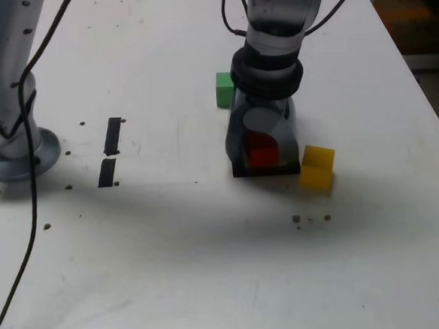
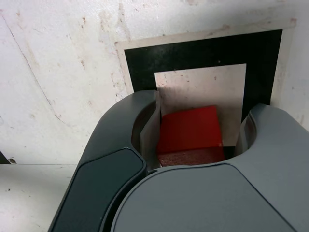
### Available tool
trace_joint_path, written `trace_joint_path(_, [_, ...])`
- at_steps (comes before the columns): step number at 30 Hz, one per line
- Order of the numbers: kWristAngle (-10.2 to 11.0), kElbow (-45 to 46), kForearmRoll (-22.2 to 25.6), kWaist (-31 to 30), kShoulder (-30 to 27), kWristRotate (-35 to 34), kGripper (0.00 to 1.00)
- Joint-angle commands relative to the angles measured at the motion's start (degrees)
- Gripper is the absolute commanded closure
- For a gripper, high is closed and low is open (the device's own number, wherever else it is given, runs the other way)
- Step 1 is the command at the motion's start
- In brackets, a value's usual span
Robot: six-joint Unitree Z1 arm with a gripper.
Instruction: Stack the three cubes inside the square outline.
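My gripper (image 1: 263,161) points straight down over the square outline (image 1: 265,170), a black tape frame with a white centre. The red cube (image 1: 262,150) sits between the jaws, low over that white centre. In the wrist view the red cube (image 2: 190,128) leaves a gap beside the right dark finger, and the gripper (image 2: 200,113) is open slightly wider than it above the square outline (image 2: 203,48). The green cube (image 1: 224,89) rests on the table just behind the gripper. The yellow cube (image 1: 317,167) stands beside the outline on the exterior view's right.
The arm's silver base (image 1: 7,142) is bolted at the exterior view's left, with a black cable (image 1: 35,222) trailing toward the front. Two short black tape strips (image 1: 111,149) lie between base and outline. The table's edge (image 1: 426,105) runs down the right.
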Motion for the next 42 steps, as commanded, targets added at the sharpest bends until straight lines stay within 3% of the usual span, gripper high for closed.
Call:
trace_joint_path(1, [0.26,0.48,-0.3,0.27,-0.61,0.05,0.83])
trace_joint_path(10, [1.58,1.33,-1.48,0.6,-1.35,0.05,0.8])
trace_joint_path(14, [1.8,1.63,-1.87,0.7,-1.44,0.08,0.74])
trace_joint_path(32, [1.86,2.36,-1.79,0.74,-2.14,0.71,0.16])
trace_joint_path(42, [3.36,2.71,0.33,0.74,-3.42,-0.94,0.01])
